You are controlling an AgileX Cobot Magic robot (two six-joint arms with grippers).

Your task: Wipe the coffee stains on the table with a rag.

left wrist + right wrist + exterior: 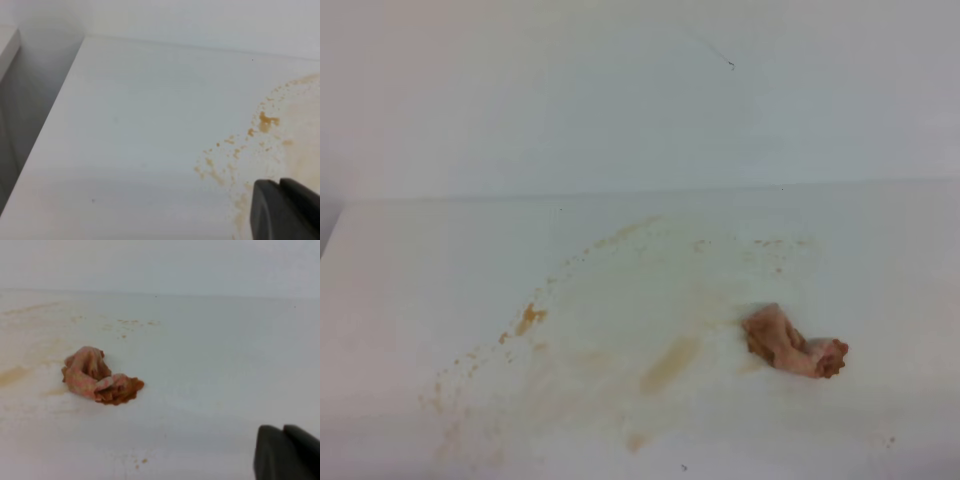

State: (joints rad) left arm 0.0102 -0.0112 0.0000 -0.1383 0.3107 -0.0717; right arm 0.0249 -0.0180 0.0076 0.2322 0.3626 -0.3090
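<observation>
While crumpled on white surface (pixel 420 260), rag (pixel 793 343) lying loose at right edge of coffee stains (pixel 665 365), held by nothing. Smears, blotch and speckles spread wide to left of rag. Right pincer (pixel 282 452) pressed together, well apart from rag, low in right wrist view. Left pincer (pixel 280 210) pressed together too, over speckled stain edge.

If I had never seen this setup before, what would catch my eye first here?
First the rag, a crumpled pinkish-orange lump lying alone on the white table, to the right of the middle. Next the coffee stains: pale tan smears across the centre, with darker speckles trailing off to the left. No gripper holds the rag; only dark fingertips show at the corner of each wrist view.
</observation>
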